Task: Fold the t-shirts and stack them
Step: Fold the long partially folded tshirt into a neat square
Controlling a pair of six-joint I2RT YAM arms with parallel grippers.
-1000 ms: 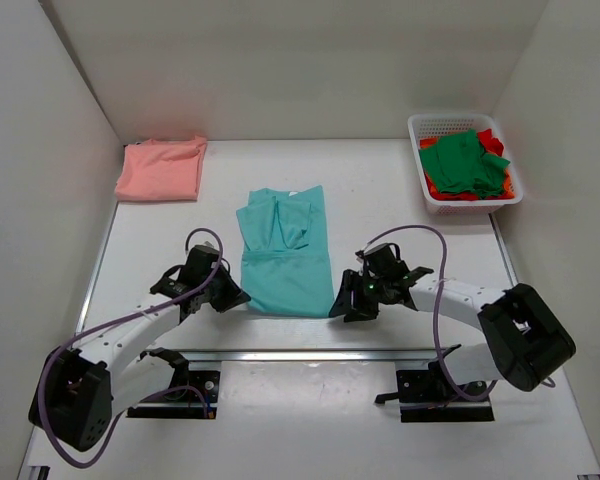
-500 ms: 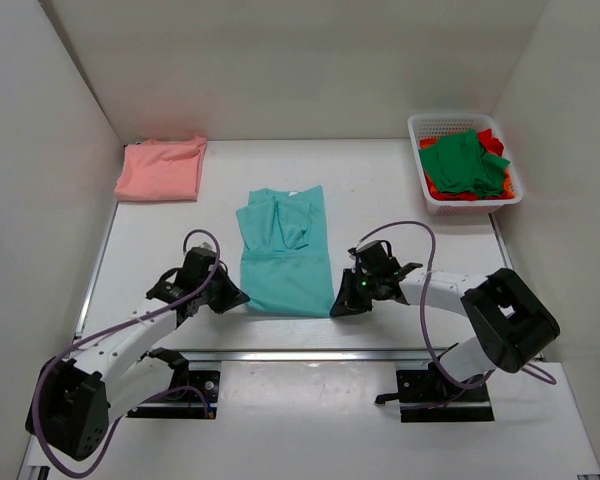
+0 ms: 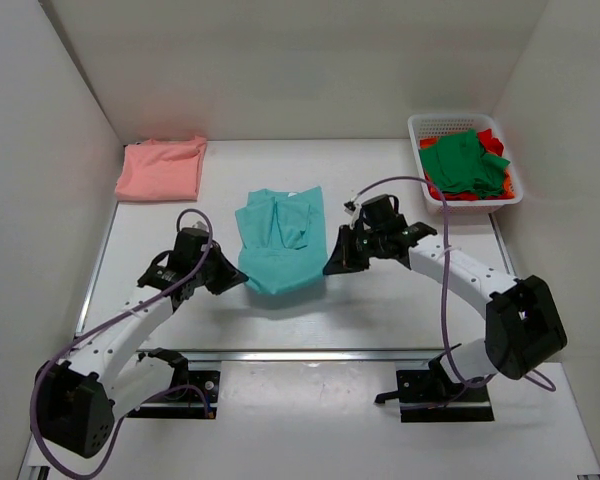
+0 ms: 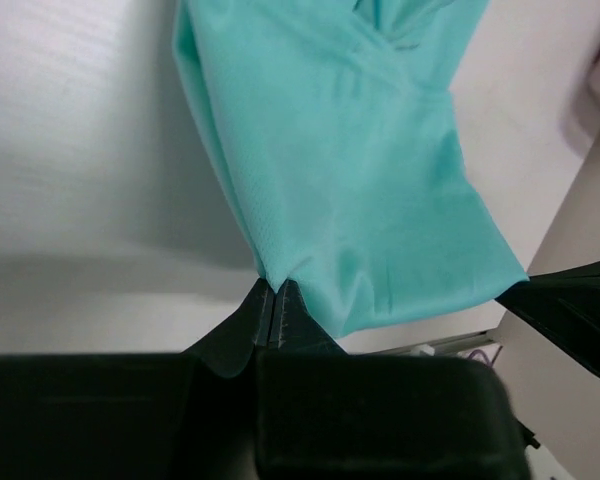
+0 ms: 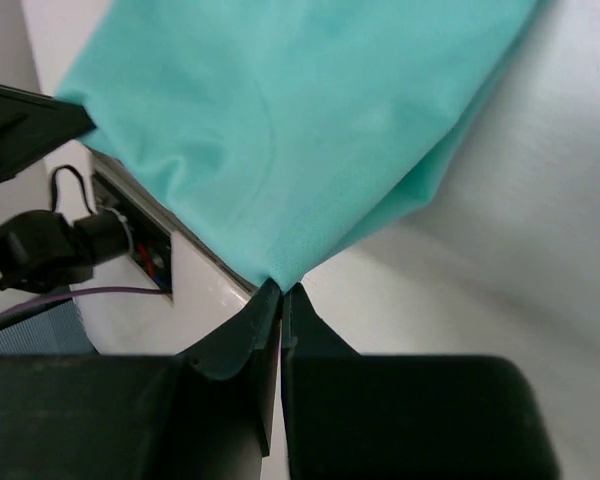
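A teal t-shirt lies mid-table, its near hem raised off the surface and carried toward the collar. My left gripper is shut on the hem's left corner. On the other side my right gripper is shut on the right corner. A salmon-pink t-shirt lies folded at the back left. Dark green and red t-shirts sit heaped in the basket.
The white mesh basket stands at the back right, against the right wall. White walls close in the table on three sides. A metal rail runs along the near edge, by the arm bases.
Both grippers have lifted the teal shirt's near hem and carried it away from the arm bases; the right gripper closed on its corner and moved farthest back.
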